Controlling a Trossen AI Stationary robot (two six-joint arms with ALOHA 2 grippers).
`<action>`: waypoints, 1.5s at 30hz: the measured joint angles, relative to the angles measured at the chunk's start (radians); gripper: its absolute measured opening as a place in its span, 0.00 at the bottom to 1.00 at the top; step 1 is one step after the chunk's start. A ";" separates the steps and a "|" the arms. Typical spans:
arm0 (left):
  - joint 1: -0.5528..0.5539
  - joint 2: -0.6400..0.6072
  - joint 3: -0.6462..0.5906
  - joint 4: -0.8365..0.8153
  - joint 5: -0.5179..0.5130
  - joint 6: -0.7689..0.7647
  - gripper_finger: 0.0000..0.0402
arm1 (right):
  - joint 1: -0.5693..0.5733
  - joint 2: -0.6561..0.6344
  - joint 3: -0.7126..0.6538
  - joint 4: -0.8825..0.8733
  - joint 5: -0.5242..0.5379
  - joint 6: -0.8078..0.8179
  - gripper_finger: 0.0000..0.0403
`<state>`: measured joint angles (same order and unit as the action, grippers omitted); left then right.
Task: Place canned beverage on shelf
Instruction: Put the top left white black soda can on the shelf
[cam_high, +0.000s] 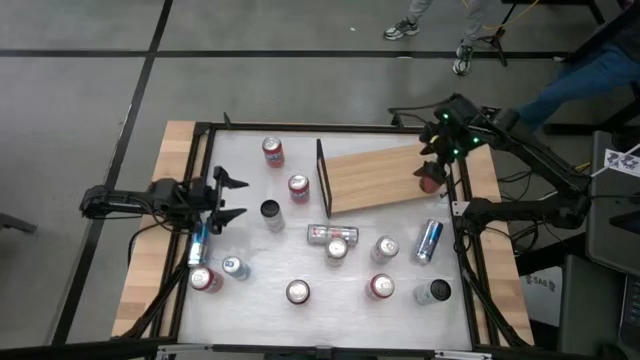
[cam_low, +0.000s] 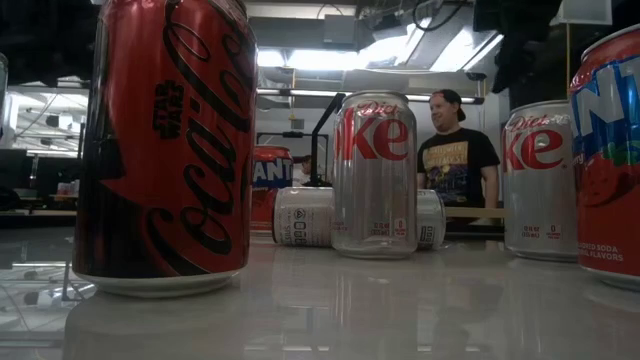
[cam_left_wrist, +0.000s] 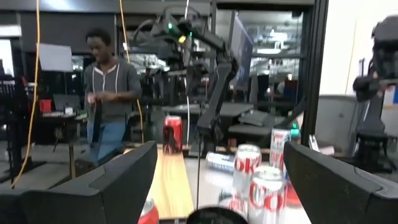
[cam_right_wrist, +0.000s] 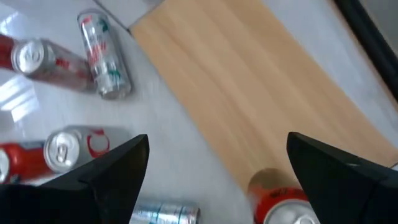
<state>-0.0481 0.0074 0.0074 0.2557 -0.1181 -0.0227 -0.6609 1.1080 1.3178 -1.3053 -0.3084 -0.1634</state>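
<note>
From above, the flat light-brown wooden shelf (cam_high: 375, 178) with its thin black upright frame at the left end lies on the far right part of the white tabletop (cam_high: 250, 240). A red upright can (cam_high: 431, 180) stands on the shelf's right end. The right gripper (cam_high: 440, 150) hovers just over that end, jaws spread wide and empty. The left gripper (cam_high: 232, 197) is moving at the tabletop's left side, also open and holding nothing, with a blue can (cam_high: 198, 244) lying just near it. Other cans are scattered over the tabletop.

At table height, a tall red and black cola can (cam_low: 165, 145) fills the near left; a silver diet cola can (cam_low: 375, 175) stands in the middle. A person in a dark shirt (cam_low: 455, 160) stands behind.

The left wrist view shows the red can (cam_left_wrist: 173, 134) on the shelf's (cam_left_wrist: 171, 183) far end, seemingly upright.

The right wrist view looks down on the shelf board (cam_right_wrist: 249, 87), the red can's top (cam_right_wrist: 280, 202) between the wide-set fingers (cam_right_wrist: 112, 171).
</note>
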 joint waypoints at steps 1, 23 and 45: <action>0.000 0.000 0.000 0.017 -0.002 0.000 0.86 | 0.000 0.000 0.000 0.012 0.000 0.005 0.92; -0.049 0.249 0.052 0.251 -0.154 -0.108 0.86 | 0.000 0.000 -0.001 0.116 -0.001 0.036 0.92; -0.151 0.758 0.516 -0.359 -0.206 -0.160 0.86 | 0.000 0.000 -0.001 0.135 -0.019 0.055 0.92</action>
<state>-0.1987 0.7659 0.5238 -0.1031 -0.3241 -0.1827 -0.6607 1.1084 1.3167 -1.1698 -0.3275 -0.1087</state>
